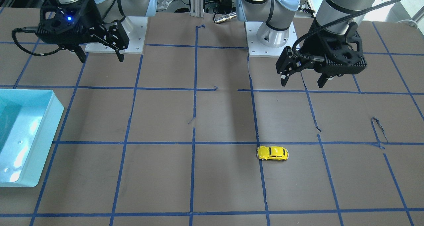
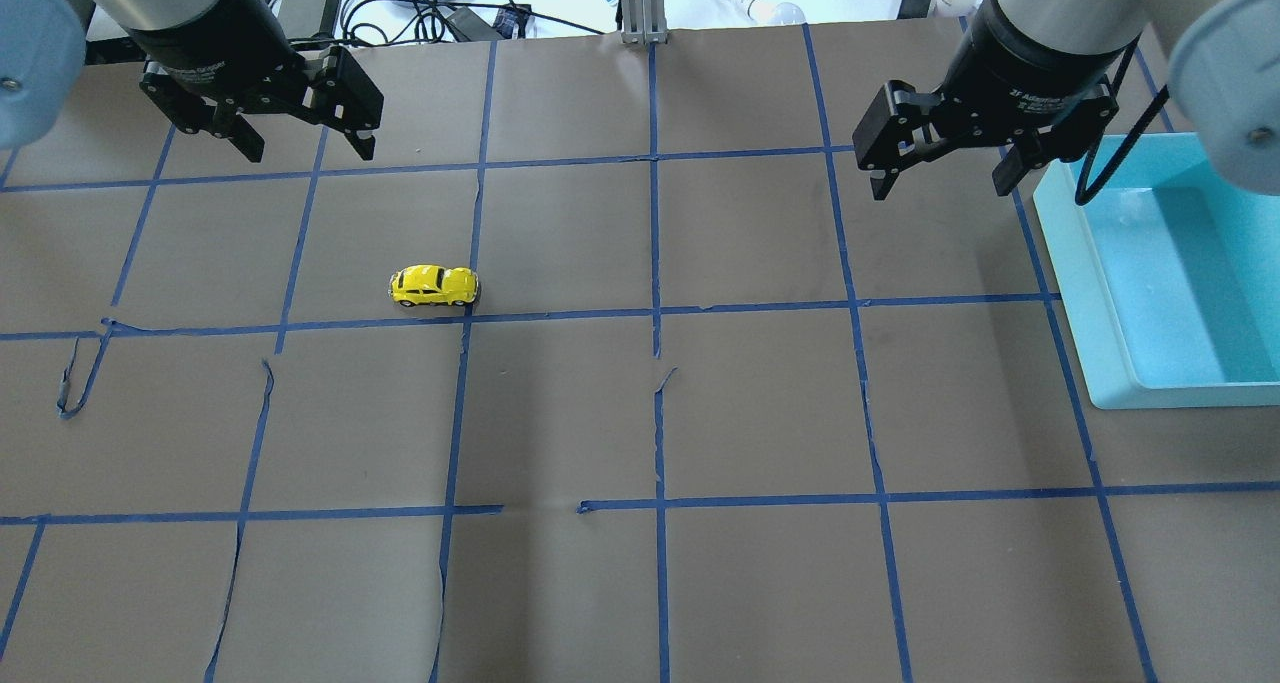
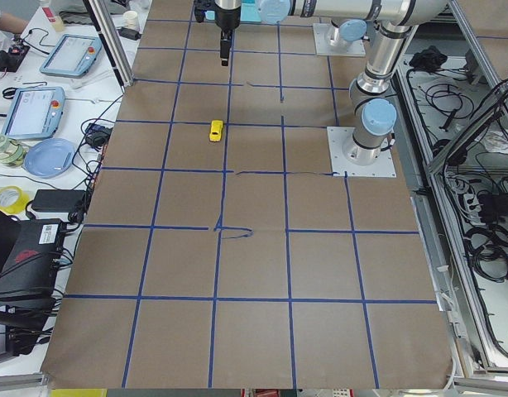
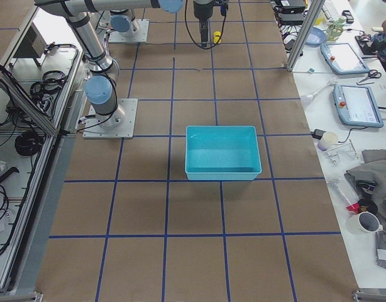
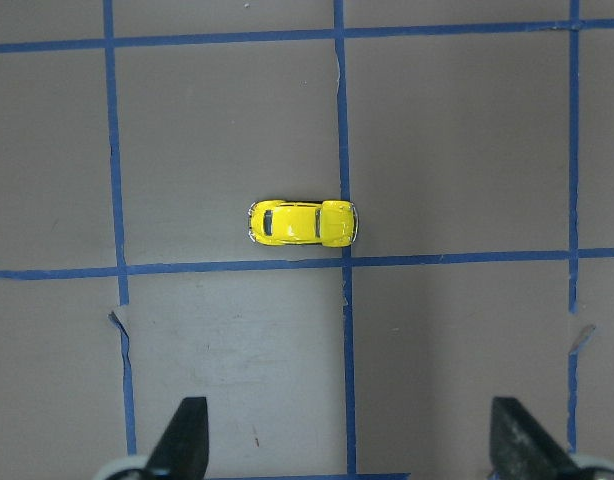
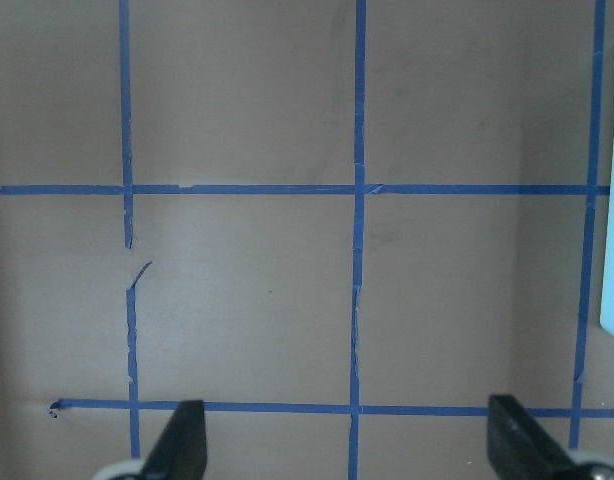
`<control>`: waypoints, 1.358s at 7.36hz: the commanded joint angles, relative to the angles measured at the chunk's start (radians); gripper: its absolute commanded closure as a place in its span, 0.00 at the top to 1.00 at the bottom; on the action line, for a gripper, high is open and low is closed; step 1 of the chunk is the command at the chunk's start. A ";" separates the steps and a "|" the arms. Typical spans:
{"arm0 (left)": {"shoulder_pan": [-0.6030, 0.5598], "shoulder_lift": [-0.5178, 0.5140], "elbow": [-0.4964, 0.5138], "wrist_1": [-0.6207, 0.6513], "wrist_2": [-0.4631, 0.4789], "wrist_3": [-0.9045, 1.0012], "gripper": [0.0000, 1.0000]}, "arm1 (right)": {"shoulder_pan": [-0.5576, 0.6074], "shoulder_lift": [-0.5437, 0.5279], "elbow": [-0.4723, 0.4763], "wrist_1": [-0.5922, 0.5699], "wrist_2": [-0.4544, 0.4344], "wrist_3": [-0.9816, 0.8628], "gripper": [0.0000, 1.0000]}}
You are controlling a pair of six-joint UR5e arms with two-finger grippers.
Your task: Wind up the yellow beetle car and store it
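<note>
Left gripper (image 2: 310, 148) jaws wide, empty, upper left of overhead view. Yellow beetle car (image 2: 434, 286) sits centre-left on table (image 2: 760, 413), untouched. Right gripper (image 2: 942, 185) also wide, upper right, near teal bin (image 2: 1180, 393). Nothing done yet; grasp, wind-up, storing all left.

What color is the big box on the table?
Light turquoise box, clearest in the exterior right view.
</note>
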 commanded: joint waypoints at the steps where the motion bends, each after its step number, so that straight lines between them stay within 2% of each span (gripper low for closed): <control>1: -0.003 0.001 0.002 0.000 -0.002 0.000 1.00 | 0.000 0.000 0.000 -0.001 0.000 0.001 1.00; 8: -0.059 -0.077 -0.003 0.006 -0.004 0.030 1.00 | 0.000 0.000 0.002 -0.001 0.000 -0.001 1.00; 9: -0.063 -0.097 -0.015 0.006 -0.010 0.097 1.00 | 0.000 0.000 0.002 -0.001 0.000 -0.001 1.00; 10: -0.071 -0.109 -0.059 0.062 -0.012 0.172 1.00 | 0.000 0.000 0.002 -0.001 0.000 -0.001 1.00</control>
